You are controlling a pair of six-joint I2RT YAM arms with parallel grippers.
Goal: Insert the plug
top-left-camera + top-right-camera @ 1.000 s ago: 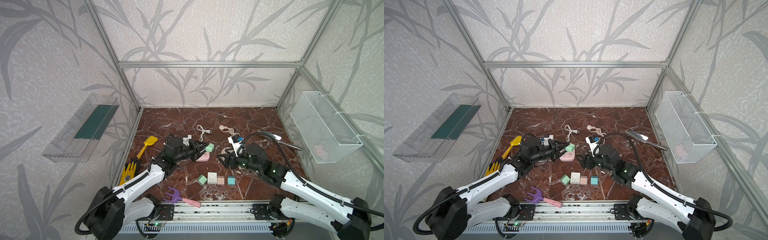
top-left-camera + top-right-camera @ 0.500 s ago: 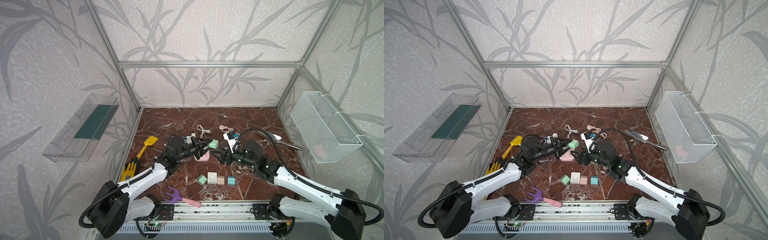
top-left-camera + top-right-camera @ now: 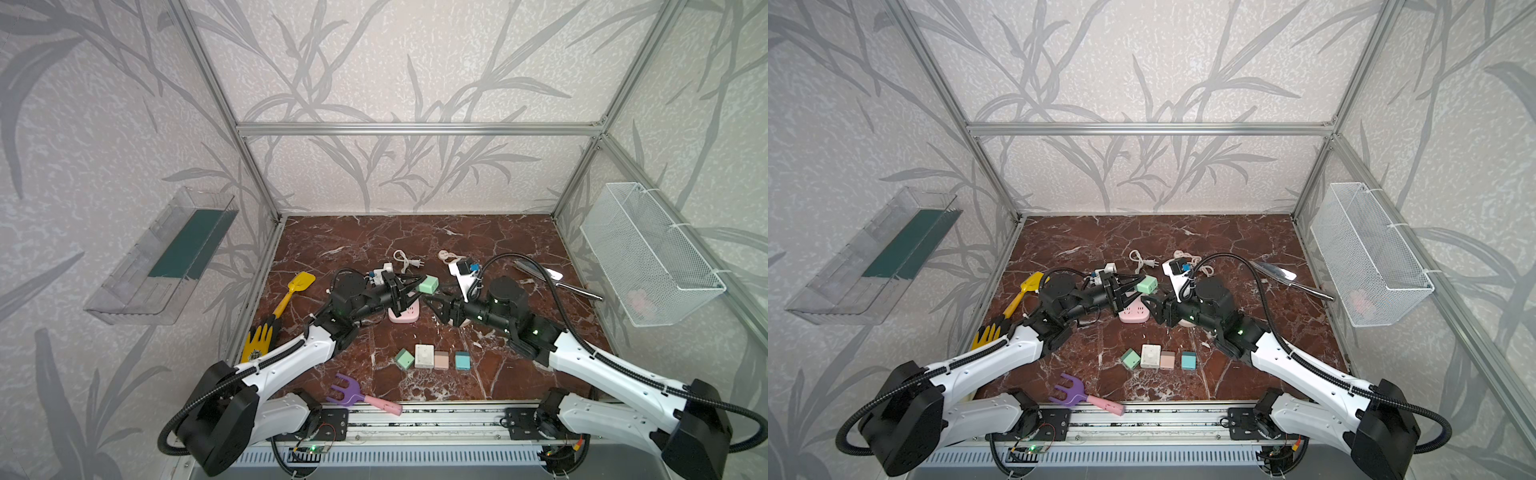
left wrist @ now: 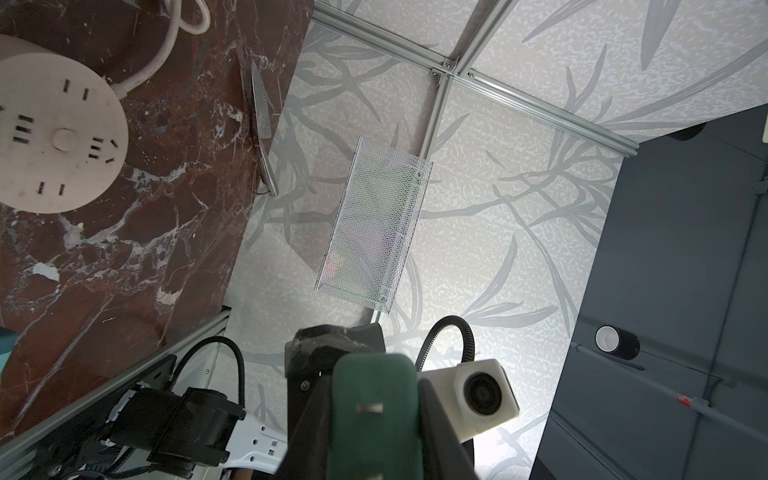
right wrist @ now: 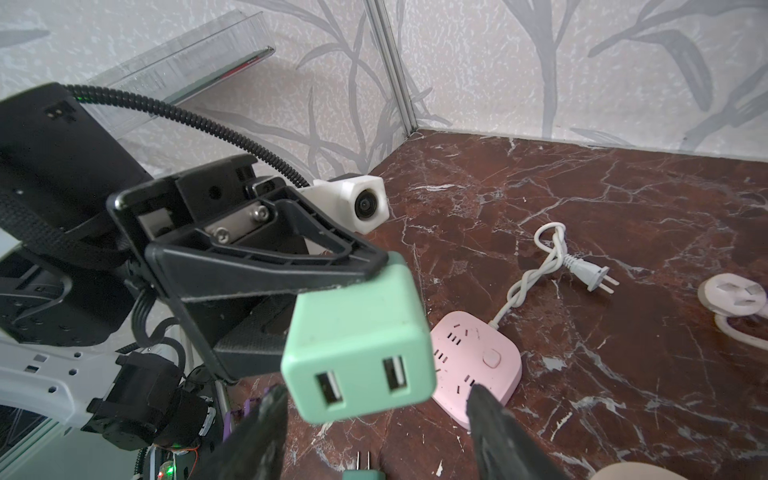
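A mint green plug, a cube with two USB ports on one face, hangs in the air above the pink power strip. My left gripper is shut on the plug's sides. My right gripper faces it from the right, open. Its fingertips stand on either side of the plug's USB end, with a gap on both sides.
A round beige power strip lies under the right arm. A white cable, a white strip and a metal trowel lie behind. Several small cubes sit in front, a purple rake nearer. Yellow shovel at left.
The left gripper has lifted the green plug up and toward the middle. The right gripper has swung left to meet it, and its jaws have narrowed a little.
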